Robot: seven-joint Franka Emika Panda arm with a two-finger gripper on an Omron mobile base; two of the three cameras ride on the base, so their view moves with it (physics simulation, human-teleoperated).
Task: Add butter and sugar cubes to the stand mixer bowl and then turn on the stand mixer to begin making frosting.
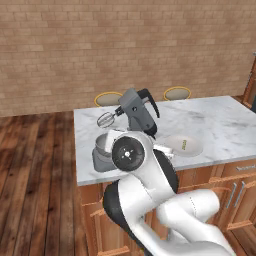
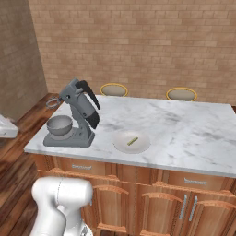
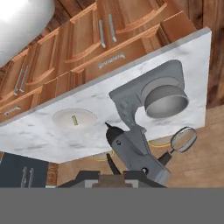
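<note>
The dark grey stand mixer (image 2: 79, 110) stands at the left end of the marble counter with its head tilted up and its whisk (image 1: 105, 119) lifted clear. The shiny stand mixer bowl (image 3: 165, 100) sits on the mixer's base, and its inside looks plain grey. To the mixer's right is a white plate (image 2: 120, 144) holding a small pale yellow stick, the butter (image 2: 132, 140). My gripper (image 3: 111, 178) hangs in front of the mixer, facing it with its fingers apart. A small brown block is between them, but I cannot make out whether it is a sugar cube.
The marble counter (image 2: 184, 129) stretches to the right of the plate. Two round stools (image 2: 114, 89) stand behind it against the brick wall. Wooden cabinet doors and drawers (image 2: 124, 193) run below the counter's front edge. My own arm (image 1: 135, 160) blocks part of the bowl in the left base view.
</note>
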